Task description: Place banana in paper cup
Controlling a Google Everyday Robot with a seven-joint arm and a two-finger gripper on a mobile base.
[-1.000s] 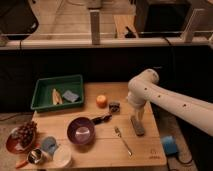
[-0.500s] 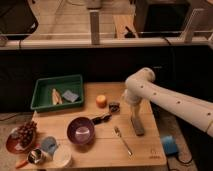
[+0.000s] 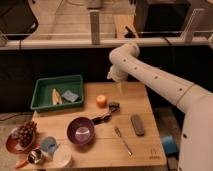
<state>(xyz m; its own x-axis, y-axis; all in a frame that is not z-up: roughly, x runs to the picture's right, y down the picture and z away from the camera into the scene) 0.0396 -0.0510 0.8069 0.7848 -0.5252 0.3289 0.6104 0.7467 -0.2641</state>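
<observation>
The banana (image 3: 56,96), pale yellow and curved, lies inside the green tray (image 3: 44,86) at the table's back left, beside a blue sponge (image 3: 70,96). The paper cup (image 3: 62,158), white and round, stands at the front left corner of the table. My gripper (image 3: 120,86) hangs pointing down from the white arm (image 3: 150,75) over the back of the table. It is to the right of the tray and just behind and to the right of the orange fruit (image 3: 101,101). It holds nothing that I can see.
A purple bowl (image 3: 81,131) sits mid-table. A fork (image 3: 123,140) and a grey oblong object (image 3: 137,124) lie to its right. A small black object (image 3: 114,106) lies by the orange. A plate of grapes (image 3: 22,135), a bluish cup (image 3: 48,145) and a metal cup (image 3: 34,156) stand at front left.
The arm has swung left and back, from above the grey oblong object to the table's back near the orange. The objects have not moved.
</observation>
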